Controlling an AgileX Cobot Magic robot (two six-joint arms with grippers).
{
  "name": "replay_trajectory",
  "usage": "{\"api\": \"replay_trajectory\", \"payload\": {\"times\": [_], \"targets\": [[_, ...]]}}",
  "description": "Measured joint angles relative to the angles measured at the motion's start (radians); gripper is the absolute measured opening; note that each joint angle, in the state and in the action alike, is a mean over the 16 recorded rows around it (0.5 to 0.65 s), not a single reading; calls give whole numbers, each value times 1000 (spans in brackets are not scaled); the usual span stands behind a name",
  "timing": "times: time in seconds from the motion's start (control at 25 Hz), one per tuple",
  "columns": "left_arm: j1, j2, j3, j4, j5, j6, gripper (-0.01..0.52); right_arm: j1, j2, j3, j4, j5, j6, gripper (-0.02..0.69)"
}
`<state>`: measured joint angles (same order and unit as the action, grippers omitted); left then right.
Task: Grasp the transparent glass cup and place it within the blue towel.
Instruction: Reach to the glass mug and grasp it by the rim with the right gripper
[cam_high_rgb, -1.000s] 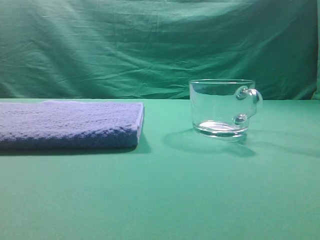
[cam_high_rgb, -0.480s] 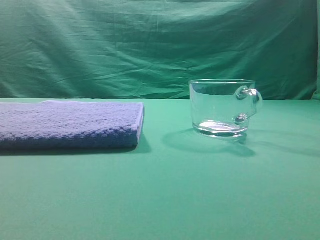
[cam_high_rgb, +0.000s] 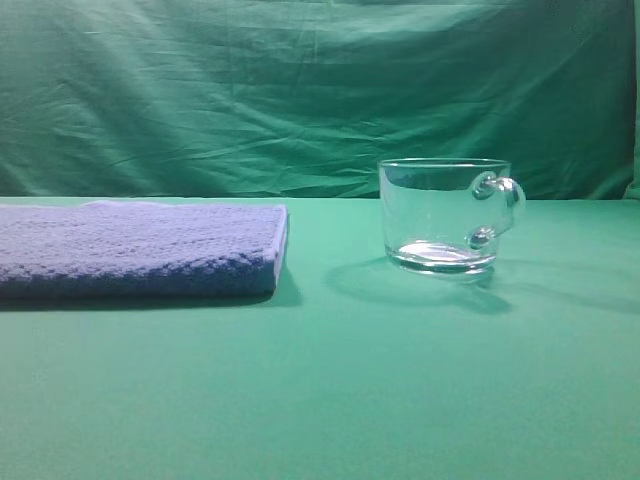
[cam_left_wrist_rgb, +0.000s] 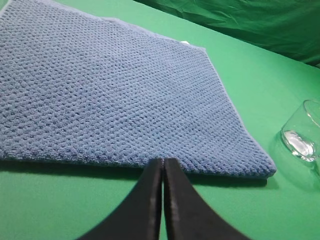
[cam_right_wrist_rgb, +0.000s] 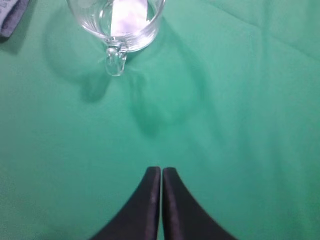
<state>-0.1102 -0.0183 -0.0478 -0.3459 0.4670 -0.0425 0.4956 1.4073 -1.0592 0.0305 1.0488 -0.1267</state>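
Both arms hover low over the green surface (cam_high_rgb: 330, 400), the left pincer (cam_left_wrist_rgb: 163, 165) pressed together just short of the blue towel (cam_left_wrist_rgb: 115, 95), the right pincer (cam_right_wrist_rgb: 161, 172) likewise together, well short of the transparent glass cup (cam_right_wrist_rgb: 120, 22). The cup stands upright on the surface to the right of the towel, apart from it. Nothing has shifted in the high view since a second ago.

surface: green cloth-covered table (cam_high_rgb: 400, 400) | backdrop: wrinkled green cloth (cam_high_rgb: 300, 90) hanging behind

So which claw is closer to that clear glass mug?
Right, as best the wrist views show. The right claw points at the clear glass mug ahead; the left claw sits at the blue terry towel's edge, mug off to its side.
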Motion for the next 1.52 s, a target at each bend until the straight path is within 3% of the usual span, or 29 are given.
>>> {"api": "replay_trajectory", "payload": {"times": [0.32, 0.52, 1.04, 1.52], "targets": [[0, 0, 0, 0, 0, 0, 0, 21, 158, -28, 26, -51, 12, 510], [0, 0, 0, 0, 0, 0, 0, 21, 246, -29, 33, -107, 14, 567], [0, 0, 0, 0, 0, 0, 0, 21, 390, -30, 35, -254, 13, 504], [0, 0, 0, 0, 0, 0, 0, 21, 402, -33, 26, -303, 2, 206]]}}
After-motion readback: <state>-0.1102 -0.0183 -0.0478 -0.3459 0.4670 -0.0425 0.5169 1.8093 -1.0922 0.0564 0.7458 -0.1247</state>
